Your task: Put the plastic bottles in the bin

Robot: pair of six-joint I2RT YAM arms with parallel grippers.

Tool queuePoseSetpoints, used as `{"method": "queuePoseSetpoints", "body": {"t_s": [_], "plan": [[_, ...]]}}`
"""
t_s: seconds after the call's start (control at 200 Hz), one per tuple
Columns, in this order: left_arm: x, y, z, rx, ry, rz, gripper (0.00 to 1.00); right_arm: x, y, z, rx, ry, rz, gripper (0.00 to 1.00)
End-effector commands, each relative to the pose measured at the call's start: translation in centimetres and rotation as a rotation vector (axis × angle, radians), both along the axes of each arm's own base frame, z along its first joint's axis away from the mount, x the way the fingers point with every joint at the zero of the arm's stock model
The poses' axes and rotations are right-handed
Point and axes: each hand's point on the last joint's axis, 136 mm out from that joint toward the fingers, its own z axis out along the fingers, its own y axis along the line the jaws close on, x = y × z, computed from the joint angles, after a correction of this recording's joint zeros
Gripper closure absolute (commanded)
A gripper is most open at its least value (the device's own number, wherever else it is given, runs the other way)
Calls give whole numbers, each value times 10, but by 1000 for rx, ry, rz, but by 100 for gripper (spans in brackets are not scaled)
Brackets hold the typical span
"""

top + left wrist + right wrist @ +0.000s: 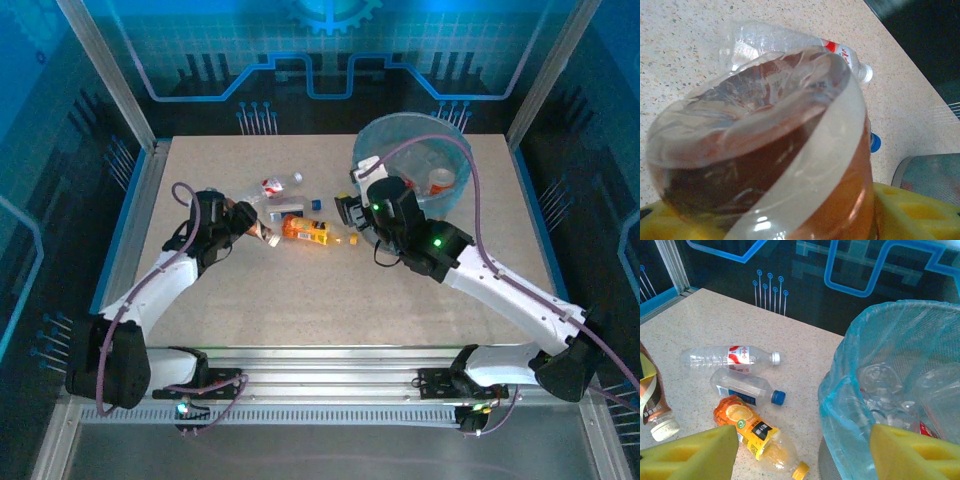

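Note:
My left gripper (247,222) (790,217) is shut on a clear bottle of brown drink (765,150) (262,232) with a white cap, seen at the left edge of the right wrist view too (655,405). Three plastic bottles lie on the table between the arms: a red-labelled one (275,187) (735,356) (790,40), a blue-capped one (297,207) (745,388) and an orange juice one (306,232) (752,432). My right gripper (350,212) (800,460) stands open between the orange bottle and the bin (415,165) (890,390), holding nothing.
The bin's light-blue bag holds several clear bottles (880,385). The bin stands at the table's back right. Metal frame posts (110,75) and dark panels ring the table. Bare tabletop (330,300) lies in front of both grippers.

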Motion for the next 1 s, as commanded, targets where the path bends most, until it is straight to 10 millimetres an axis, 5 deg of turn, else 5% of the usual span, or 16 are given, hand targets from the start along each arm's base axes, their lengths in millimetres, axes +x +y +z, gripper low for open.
{"method": "queuePoseSetpoints", "body": {"t_s": [0.0,0.525,0.795,0.995], "plan": [[-9,8,4,42,-15,3,38,-2,9,20,42,-38,19,29],[-31,-3,45,76,-141,-139,38,-17,49,26,92,-31,237,30],[-52,-54,112,134,-448,-461,40,-52,86,46,193,-63,538,30],[-100,-112,155,268,-696,-794,38,-88,109,65,245,-84,791,26]]}}
